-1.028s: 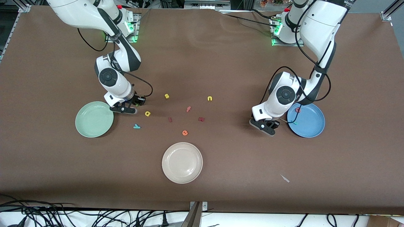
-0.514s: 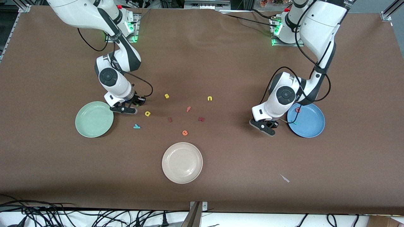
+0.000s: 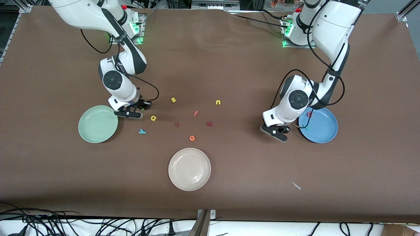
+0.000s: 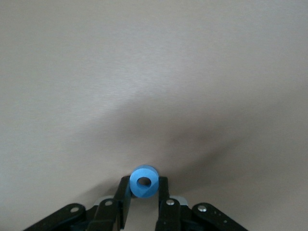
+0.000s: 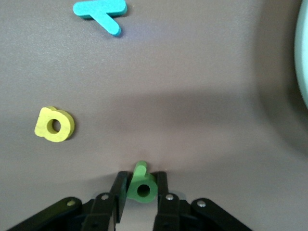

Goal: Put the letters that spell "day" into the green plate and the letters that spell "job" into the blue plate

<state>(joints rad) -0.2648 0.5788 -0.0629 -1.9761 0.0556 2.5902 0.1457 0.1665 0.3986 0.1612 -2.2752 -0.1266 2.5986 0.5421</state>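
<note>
we saw the left gripper (image 4: 143, 204) low over the worktop (image 3: 229, 65), just beside the blue plate (image 3: 325, 134), on the side toward the right arm's end. its two fingers (image 4: 124, 195) squeezed the blue ring-shaped o (image 4: 144, 182) between them. in the blue plate lay the red-orange b (image 3: 309, 114) near the rim that is farther from the front camera, and a bit of teal (image 3: 307, 128) showed under the arm's cable, likely the j, but we could not tell for sure.

we saw the right gripper (image 5: 140, 202) low over the worktop too, just beside the green plate (image 3: 98, 124). it was clenched on the olive-green d (image 5: 141, 184), which stood up between its fingers. the green plate had no letters in it.

near the right gripper lay the yellow a (image 3: 153, 118) flat on the worktop. the teal y (image 3: 142, 131) lay a little nearer to the front camera than the a, also flat.

more letters lay in the middle of the worktop: a yellow s (image 3: 173, 100), a yellow n (image 3: 218, 102), an orange f (image 3: 196, 113), an orange e (image 3: 192, 138) and two dark red pieces (image 3: 209, 124) that we could not read. the cream-white plate (image 3: 189, 169) sat nearer to the front camera than all of them.
</note>
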